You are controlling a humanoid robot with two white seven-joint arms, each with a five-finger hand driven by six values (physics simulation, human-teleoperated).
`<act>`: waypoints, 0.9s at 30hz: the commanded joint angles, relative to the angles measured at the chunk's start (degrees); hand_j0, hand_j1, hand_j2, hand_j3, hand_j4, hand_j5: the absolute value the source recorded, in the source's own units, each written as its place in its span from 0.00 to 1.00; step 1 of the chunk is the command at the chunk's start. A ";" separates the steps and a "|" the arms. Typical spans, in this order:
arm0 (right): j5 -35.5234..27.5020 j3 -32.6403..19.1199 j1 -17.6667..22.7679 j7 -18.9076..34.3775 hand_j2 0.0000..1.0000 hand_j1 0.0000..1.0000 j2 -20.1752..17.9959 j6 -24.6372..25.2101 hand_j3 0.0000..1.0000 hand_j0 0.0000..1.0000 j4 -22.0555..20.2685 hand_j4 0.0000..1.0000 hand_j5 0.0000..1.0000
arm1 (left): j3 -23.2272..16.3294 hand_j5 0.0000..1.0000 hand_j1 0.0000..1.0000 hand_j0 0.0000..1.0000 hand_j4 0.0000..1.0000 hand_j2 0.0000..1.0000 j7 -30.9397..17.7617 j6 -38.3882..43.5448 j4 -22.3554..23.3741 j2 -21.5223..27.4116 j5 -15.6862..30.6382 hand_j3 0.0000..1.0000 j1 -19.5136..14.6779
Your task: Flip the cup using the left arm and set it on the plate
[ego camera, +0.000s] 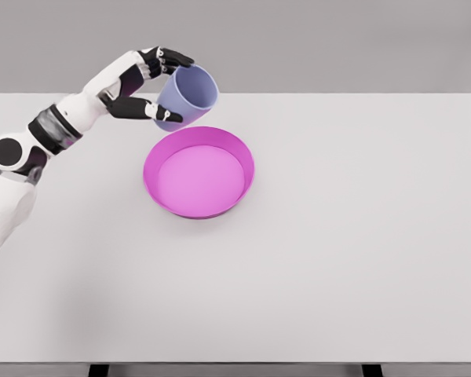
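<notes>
Left hand (pixel 145 82) gripping lavender cup (pixel 188 96), cup tilted with mouth toward the right, held above far rim of magenta plate (pixel 199 171), near counter's (pixel 361 236) far-left part

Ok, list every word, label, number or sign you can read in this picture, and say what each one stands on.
None: no readable text in the head view.
The pale blue plastic cup, held tilted in the left hand, is plain.
The round magenta plate with a raised rim bears no label.
The white table shows no marks.
The white arm's dark joints carry no legible lettering.
</notes>
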 commanded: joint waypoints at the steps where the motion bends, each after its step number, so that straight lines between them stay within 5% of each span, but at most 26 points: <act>1: 0.02 0.00 0.00 0.02 1.00 1.00 0.00 -0.01 1.00 1.00 0.00 1.00 1.00 | -0.04 0.63 0.63 0.63 0.63 0.63 -0.06 -1.74 -0.26 -0.44 3.26 0.63 0.00; 9: 0.02 0.00 0.00 0.02 1.00 1.00 0.00 -0.01 1.00 1.00 0.00 1.00 1.00 | -0.04 0.63 0.63 0.63 0.63 0.63 0.03 -3.93 -1.48 -4.74 6.43 0.63 3.87; 16: 0.02 0.00 0.00 0.02 1.00 1.00 0.00 -0.01 1.00 1.00 0.00 1.00 1.00 | -0.57 0.63 0.63 0.63 0.63 0.63 0.03 -8.09 -1.92 -4.83 17.50 0.63 5.45; 18: 0.02 0.00 0.00 0.02 1.00 1.00 0.00 -0.01 1.00 1.00 0.00 1.00 1.00 | -4.08 0.63 0.63 0.63 0.63 0.63 0.03 -8.09 -1.92 -4.83 22.60 0.63 5.71; 27: 0.02 0.00 0.00 0.02 1.00 1.00 0.00 -0.01 1.00 1.00 0.00 1.00 1.00 | -4.79 0.63 0.63 0.63 0.63 0.63 0.03 -8.09 0.88 -5.62 22.16 0.63 7.47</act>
